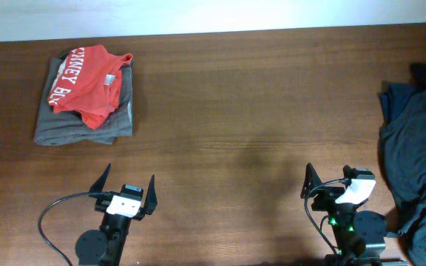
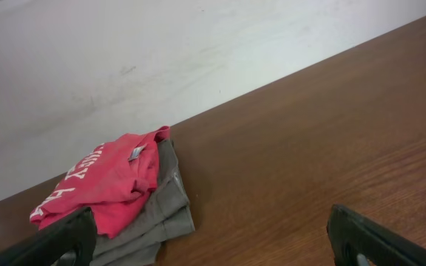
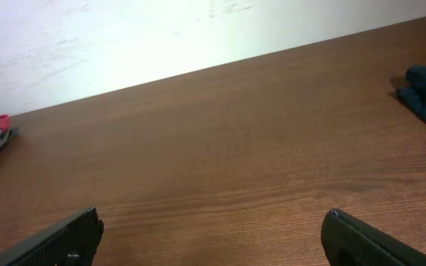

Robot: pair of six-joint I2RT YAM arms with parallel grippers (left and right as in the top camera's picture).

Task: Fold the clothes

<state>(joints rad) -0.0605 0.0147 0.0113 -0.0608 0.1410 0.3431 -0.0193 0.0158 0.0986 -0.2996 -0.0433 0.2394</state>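
Folded stack, far left of counter (image 1: 242, 111): red shirt (image 1: 87, 81) atop grey garment (image 1: 80, 131) — judged done. Dark pile (image 1: 420, 148), right edge — unfolded, likely next. Left pincer (image 1: 129, 177), right pincer (image 1: 339, 177): both apart, empty. Advice: right pincer takes one top layer only, drags it mid-counter, spreads flat.

I saw the red T-shirt (image 1: 86, 87) roughly folded, white lettering facing up, lying on top of a folded grey garment (image 1: 80, 129) at the far left of the desk (image 1: 250, 111). Well apart, at the right edge, dark blue-grey clothes (image 1: 420, 140) lay in a loose, unfolded heap, partly outside my view.
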